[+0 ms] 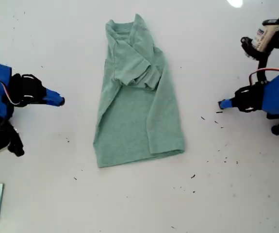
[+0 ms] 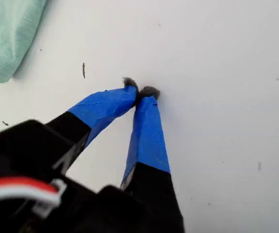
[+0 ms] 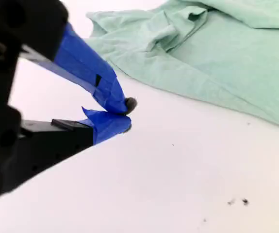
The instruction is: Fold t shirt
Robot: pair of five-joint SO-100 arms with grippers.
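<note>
Shirt folded narrow mid-table, both grippers shut and empty.

You only get a rounded corner of the t shirt [image 2: 8, 34] in the first wrist view, and both arms are cut off at the exterior view's edges. The shirt [image 1: 139, 116] lies lengthwise, collar far, hem near, sides folded in, with bunched layers hiding the chest. It is soft, heathered pale green knit on a glossy white table [image 1: 236, 194] flecked with dark specks. My first gripper [image 1: 221, 104] sits at the exterior view's right and my second gripper [image 1: 60, 101] at its left. Each has its blue-taped tips pressed together, clear of the cloth.
</note>
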